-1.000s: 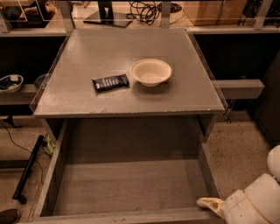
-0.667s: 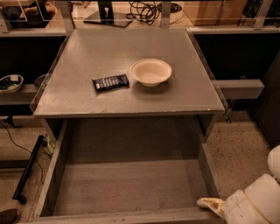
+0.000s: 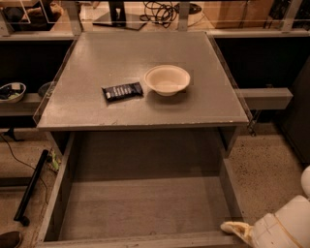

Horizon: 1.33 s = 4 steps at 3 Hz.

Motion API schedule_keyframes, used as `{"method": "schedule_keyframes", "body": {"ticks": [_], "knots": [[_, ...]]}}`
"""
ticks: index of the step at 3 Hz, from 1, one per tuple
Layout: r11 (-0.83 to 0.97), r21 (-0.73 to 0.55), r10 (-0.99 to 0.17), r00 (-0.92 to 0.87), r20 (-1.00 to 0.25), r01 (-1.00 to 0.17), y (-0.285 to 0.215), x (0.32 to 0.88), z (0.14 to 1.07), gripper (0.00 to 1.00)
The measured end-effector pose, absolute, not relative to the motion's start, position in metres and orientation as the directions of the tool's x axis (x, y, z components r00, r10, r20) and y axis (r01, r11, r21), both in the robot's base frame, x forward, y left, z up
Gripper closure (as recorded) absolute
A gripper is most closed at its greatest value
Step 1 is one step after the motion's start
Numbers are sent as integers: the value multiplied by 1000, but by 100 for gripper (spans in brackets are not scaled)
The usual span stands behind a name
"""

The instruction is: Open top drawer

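Observation:
The top drawer [image 3: 140, 206] stands pulled far out from under the grey cabinet top [image 3: 97, 58], and its deep plain grey inside is bare. Its front wall [image 3: 145, 240] runs along the bottom edge of the camera view; the knob is out of view. My gripper [image 3: 233, 227], a cream-coloured tip on a white arm [image 3: 286, 226], sits at the drawer's front right corner, at or just above the front wall's top edge.
A cream bowl [image 3: 167, 79] and a dark snack wrapper [image 3: 122, 91] lie on the cabinet top. A shelf with bowls [image 3: 10, 91] is at the left, a grey shelf [image 3: 264, 97] at the right. A black pole [image 3: 30, 186] lies on the floor at left. Cables [image 3: 160, 9] hang behind.

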<state>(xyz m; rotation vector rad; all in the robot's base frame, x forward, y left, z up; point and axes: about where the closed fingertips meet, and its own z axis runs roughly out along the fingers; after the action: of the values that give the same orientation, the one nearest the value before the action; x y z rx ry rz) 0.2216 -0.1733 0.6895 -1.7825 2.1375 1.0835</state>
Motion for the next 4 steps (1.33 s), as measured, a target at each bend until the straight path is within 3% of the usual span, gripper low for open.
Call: {"method": "schedule_keyframes", "body": {"ticks": [4], "knots": [[21,448,-767,-302,-566,-894,-183,204,695,0]]}}
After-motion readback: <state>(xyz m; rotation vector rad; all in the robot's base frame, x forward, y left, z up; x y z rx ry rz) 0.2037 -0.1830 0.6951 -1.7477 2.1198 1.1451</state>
